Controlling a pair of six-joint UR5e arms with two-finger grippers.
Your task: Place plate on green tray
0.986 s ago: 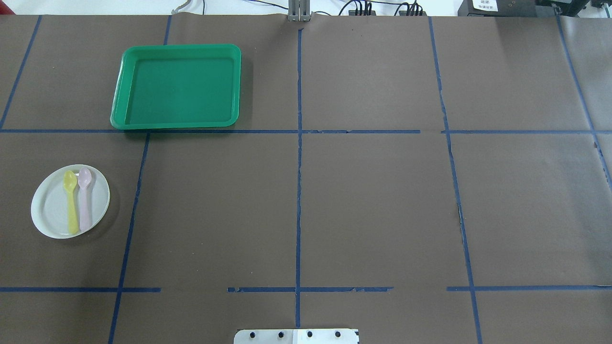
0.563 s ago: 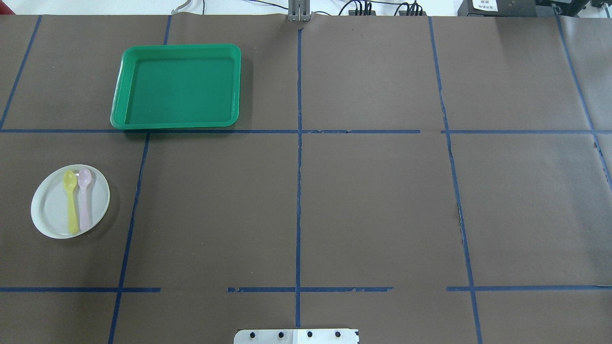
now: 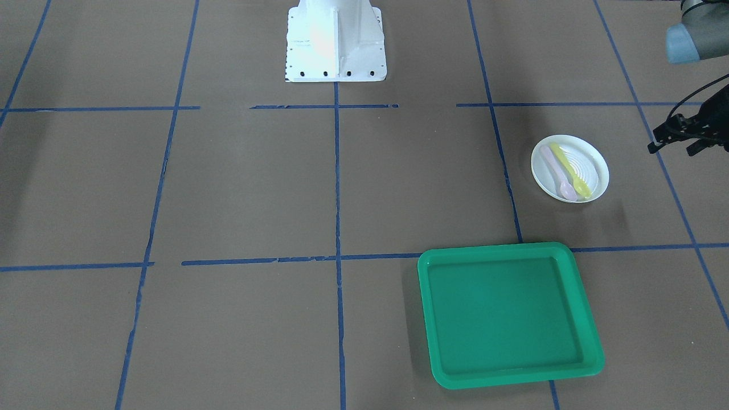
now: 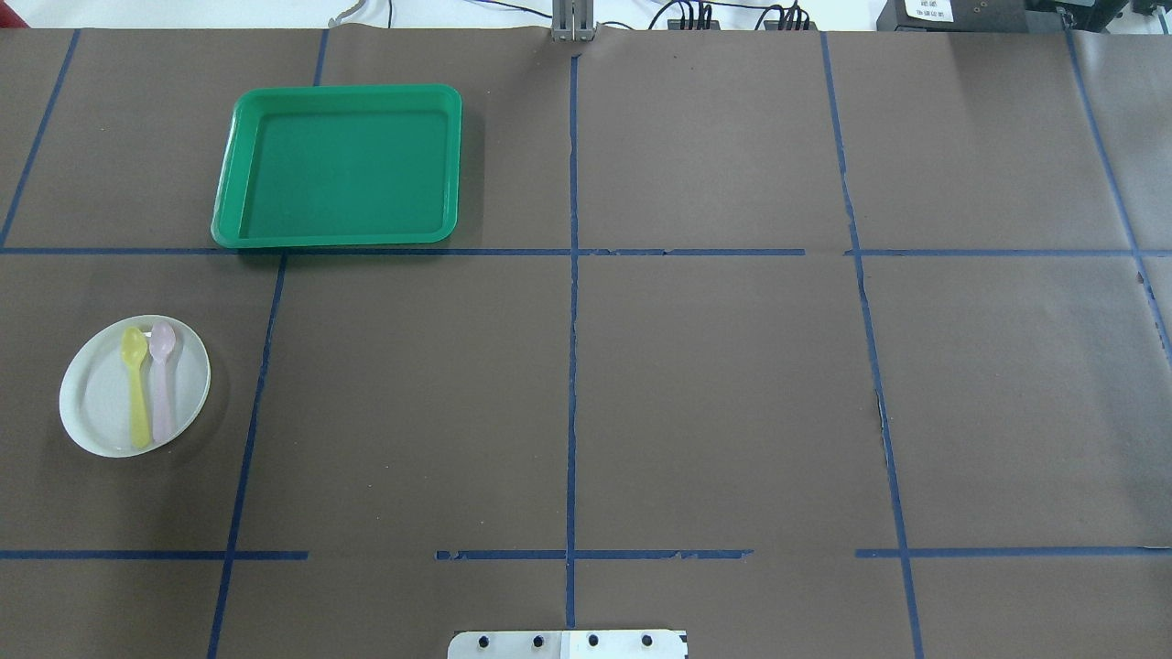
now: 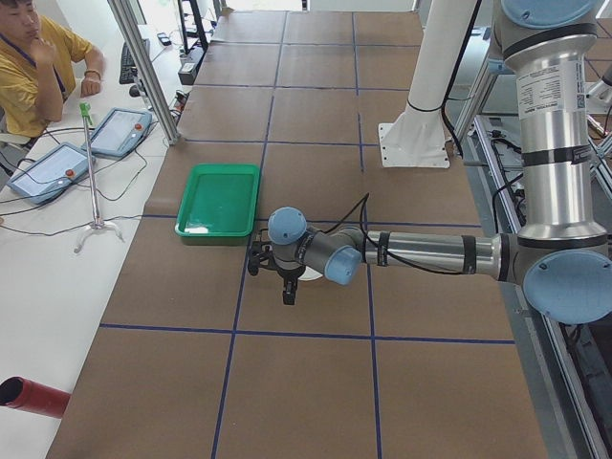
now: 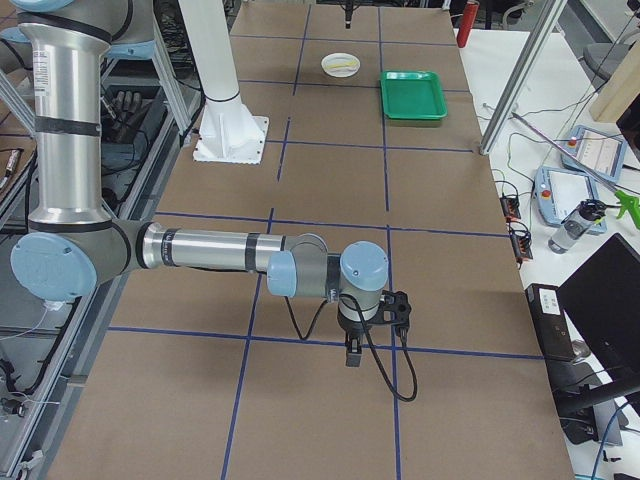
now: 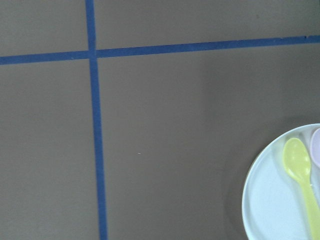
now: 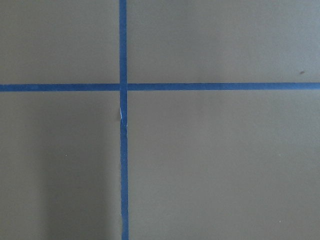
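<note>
The small white plate (image 4: 96, 407) lies on the table at the near left, with a yellow spoon (image 4: 137, 394) and a pink spoon (image 4: 162, 384) on it. It also shows in the front view (image 3: 593, 162) and at the lower right of the left wrist view (image 7: 270, 200). The green tray (image 4: 339, 165) sits empty farther out on the left, apart from the plate; it also shows in the front view (image 3: 507, 313). My left gripper (image 3: 672, 151) hovers beside the plate, outboard of it, fingers apart and empty. My right gripper (image 6: 370, 325) shows only in the right side view; it is open and empty.
The brown table cover carries a grid of blue tape lines. The robot's white base (image 3: 336, 40) stands at the middle of the near edge. An operator (image 5: 38, 67) sits beyond the far edge with tablets and cables.
</note>
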